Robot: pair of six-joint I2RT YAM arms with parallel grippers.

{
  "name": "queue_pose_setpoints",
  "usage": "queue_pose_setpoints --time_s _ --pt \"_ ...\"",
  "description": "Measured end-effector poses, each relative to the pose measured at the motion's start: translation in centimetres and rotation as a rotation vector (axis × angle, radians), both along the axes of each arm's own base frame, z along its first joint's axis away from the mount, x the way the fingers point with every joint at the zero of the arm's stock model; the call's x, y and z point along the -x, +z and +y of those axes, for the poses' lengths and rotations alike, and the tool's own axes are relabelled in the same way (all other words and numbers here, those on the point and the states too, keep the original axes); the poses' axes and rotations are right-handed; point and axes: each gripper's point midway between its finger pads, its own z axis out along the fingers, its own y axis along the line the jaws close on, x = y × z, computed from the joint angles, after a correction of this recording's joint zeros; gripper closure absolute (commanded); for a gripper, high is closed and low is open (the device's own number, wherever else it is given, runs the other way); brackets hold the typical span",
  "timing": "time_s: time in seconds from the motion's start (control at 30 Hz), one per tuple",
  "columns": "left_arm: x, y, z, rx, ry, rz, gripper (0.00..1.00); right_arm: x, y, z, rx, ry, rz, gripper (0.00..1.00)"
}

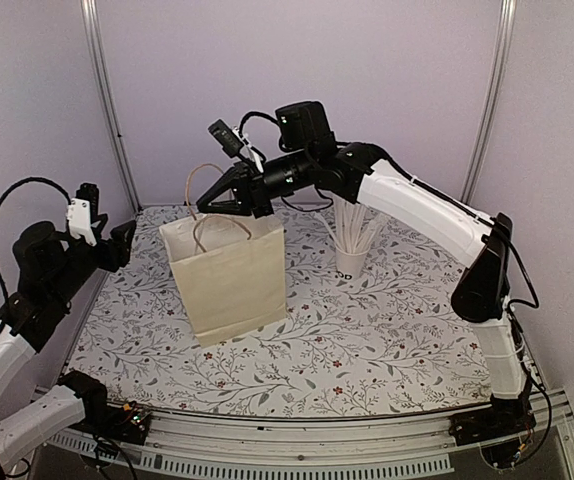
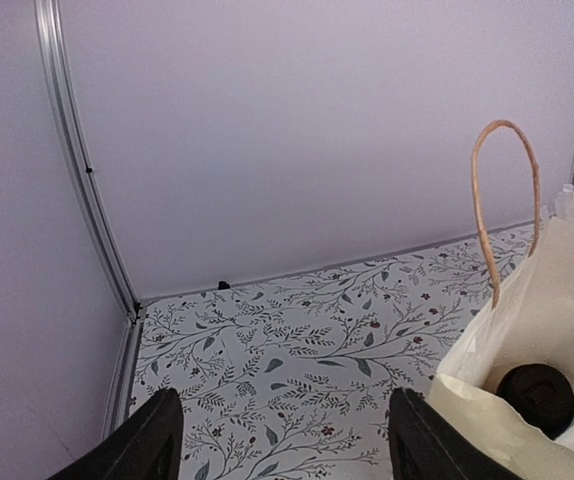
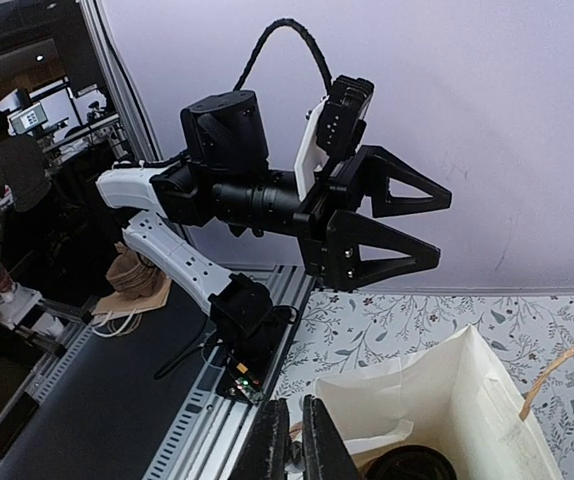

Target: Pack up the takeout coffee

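Observation:
The takeout coffee stands inside a cream paper bag [image 1: 232, 280]. Only its black lid [image 2: 535, 395] shows, deep in the bag's mouth and again at the bottom edge of the right wrist view [image 3: 417, 465]; the cup is hidden. My right gripper [image 1: 207, 207] reaches over the bag's mouth. Its fingers [image 3: 312, 440] are pressed almost together, with a bit of tan handle cord between them. My left gripper [image 1: 117, 245] hovers left of the bag, apart from it, with its jaws wide open [image 2: 277, 420] and nothing between them.
A white cup bristling with long straws [image 1: 350, 262] stands right of the bag, under the right arm. The bag's other handle [image 2: 502, 200] stands upright. Metal frame posts [image 1: 107, 100] and purple walls close in the floral table [image 1: 367, 340].

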Motion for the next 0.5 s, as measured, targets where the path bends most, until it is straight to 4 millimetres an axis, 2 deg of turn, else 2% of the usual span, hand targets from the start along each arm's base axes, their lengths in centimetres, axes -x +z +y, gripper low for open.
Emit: queue_pose_setpoints --time_s 0.07,0.13,0.23,0.5 --pt "0.0 0.0 0.0 0.000 -0.003 0.001 0.28 -0.2 -0.6 0.4 0.012 -0.015 0.001 0.81" --pt "0.0 0.0 -0.1 0.000 -0.004 0.001 0.28 -0.9 -1.1 0.7 0.022 -0.052 -0.007 0.67" --pt "0.0 0.0 -0.1 0.000 -0.010 0.001 0.28 -2.4 -1.6 0.9 0.041 -0.128 -0.027 0.60" --pt "0.0 0.0 -0.2 0.000 -0.018 0.001 0.27 -5.9 -3.3 0.7 0.110 -0.325 -0.140 0.54"
